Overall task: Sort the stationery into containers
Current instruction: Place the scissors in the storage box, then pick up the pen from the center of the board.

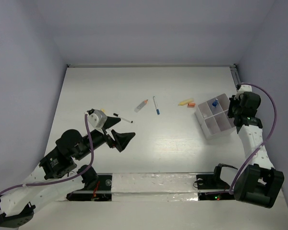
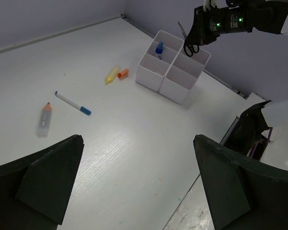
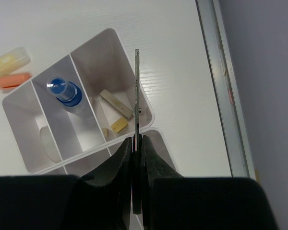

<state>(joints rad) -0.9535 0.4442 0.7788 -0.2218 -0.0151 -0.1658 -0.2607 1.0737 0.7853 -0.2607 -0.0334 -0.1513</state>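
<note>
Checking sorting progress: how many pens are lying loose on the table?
2. The blue-tipped pen lies mid-table, right of the orange-capped tube; the black-tipped pen lies further left, just beyond the left arm. That arm may hide others.

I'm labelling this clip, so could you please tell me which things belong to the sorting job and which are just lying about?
Job: scissors, blue pen, black-tipped pen, orange-capped tube, yellow piece, orange piece, boxes.

Lying about: purple cable, tape strip, metal rail.
</note>
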